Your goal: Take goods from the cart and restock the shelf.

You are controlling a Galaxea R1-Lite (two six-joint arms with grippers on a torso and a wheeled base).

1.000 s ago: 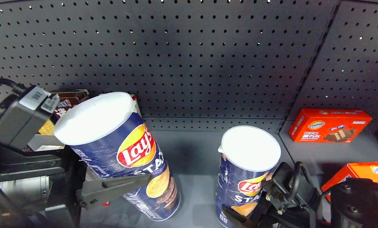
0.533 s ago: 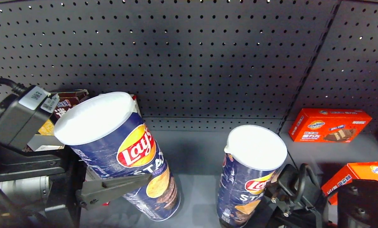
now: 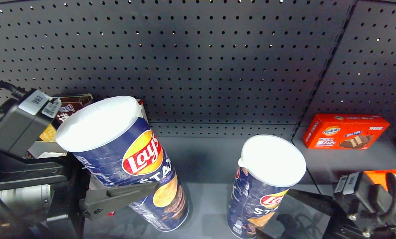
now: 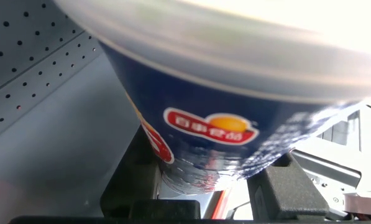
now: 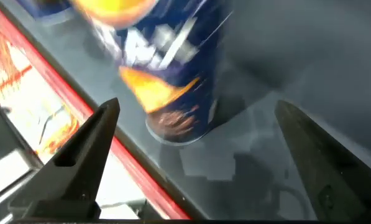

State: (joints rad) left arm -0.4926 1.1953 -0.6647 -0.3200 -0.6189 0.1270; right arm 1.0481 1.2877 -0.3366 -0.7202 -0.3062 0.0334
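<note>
Backing off to the right since a second ago, the right gripper (image 5: 201, 158) has let go of the right can (image 3: 264, 199) and its jaws now stand spread wide, clear of it. Two tall cylindrical chip cans are here, both dark blue and glossy with flat white plastic lids. The right can stands free on the smooth grey shelf (image 3: 204, 166), near its front edge. The left can (image 3: 131, 166) leans, clamped in the left gripper (image 3: 125, 194). Two orange cartons (image 3: 345, 131) lie further right, before the perforated pegboard (image 3: 198, 59).
</note>
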